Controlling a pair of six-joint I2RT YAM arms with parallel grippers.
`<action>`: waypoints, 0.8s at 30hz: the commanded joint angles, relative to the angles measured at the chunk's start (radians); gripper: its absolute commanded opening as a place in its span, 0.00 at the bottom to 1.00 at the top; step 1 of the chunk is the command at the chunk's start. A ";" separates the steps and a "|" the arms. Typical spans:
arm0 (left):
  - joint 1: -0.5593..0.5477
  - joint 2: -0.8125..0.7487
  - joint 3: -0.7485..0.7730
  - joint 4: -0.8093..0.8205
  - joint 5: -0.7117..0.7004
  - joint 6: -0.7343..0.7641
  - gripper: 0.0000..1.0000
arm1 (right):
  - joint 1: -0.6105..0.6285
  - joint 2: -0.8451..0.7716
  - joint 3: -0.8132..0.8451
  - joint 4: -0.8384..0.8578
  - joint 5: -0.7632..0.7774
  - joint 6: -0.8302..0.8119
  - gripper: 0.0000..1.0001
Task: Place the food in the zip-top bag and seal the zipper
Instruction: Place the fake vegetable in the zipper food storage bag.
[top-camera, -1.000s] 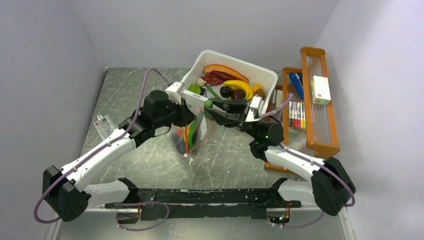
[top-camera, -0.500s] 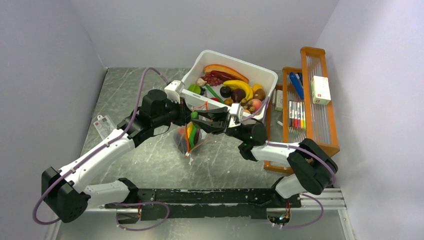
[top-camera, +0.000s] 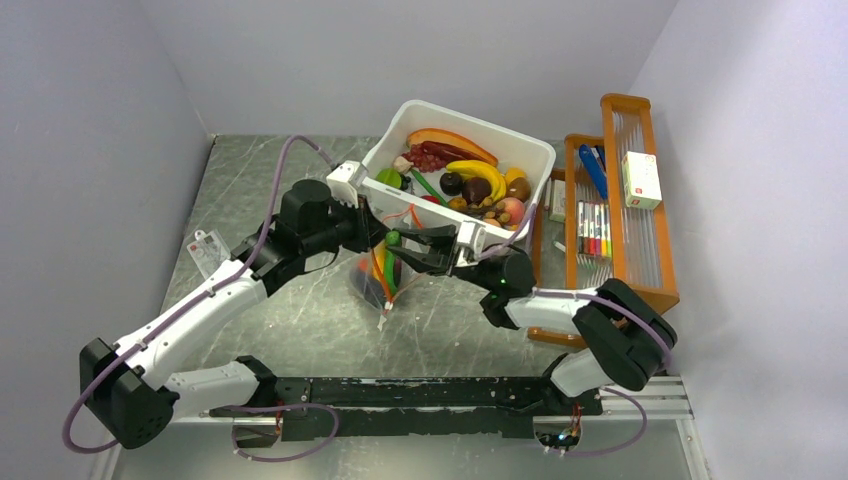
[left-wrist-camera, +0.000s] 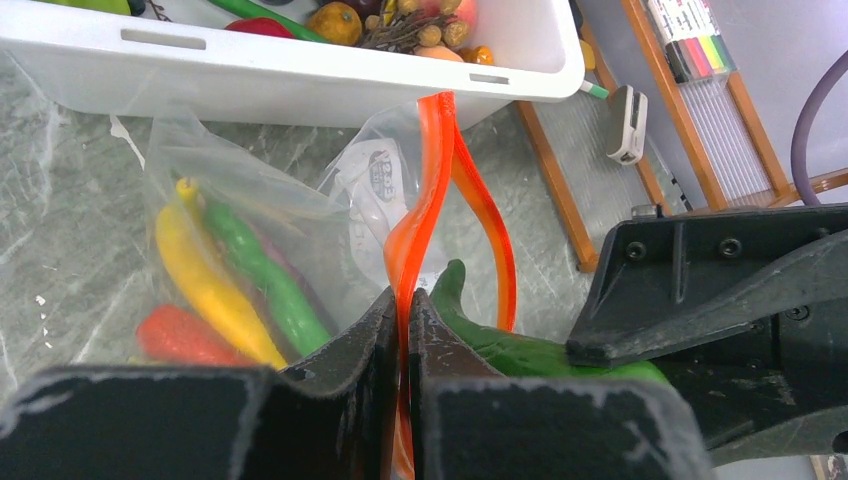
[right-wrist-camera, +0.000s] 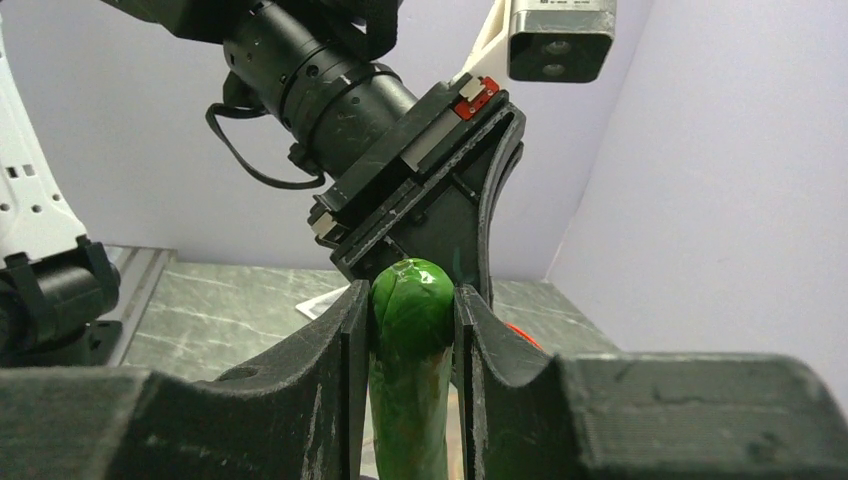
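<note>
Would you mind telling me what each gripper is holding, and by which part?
The left gripper pinches one strand of the open zipper; the right gripper clamps a green toy vegetable near its rounded tip.

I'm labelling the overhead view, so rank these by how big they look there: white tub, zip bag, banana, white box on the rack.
1. white tub
2. zip bag, partly hidden
3. banana and white box: too alike to rank; the banana is thinner, the box broader.
</note>
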 joint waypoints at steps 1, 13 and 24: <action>0.008 -0.034 0.034 0.008 0.005 0.015 0.07 | 0.004 -0.044 -0.008 0.102 0.025 -0.077 0.20; 0.007 -0.031 0.002 0.056 0.008 0.003 0.07 | 0.029 -0.206 0.117 -0.550 0.425 0.094 0.25; 0.008 -0.041 -0.014 0.068 -0.002 -0.002 0.07 | 0.070 -0.200 0.242 -0.907 0.672 0.343 0.18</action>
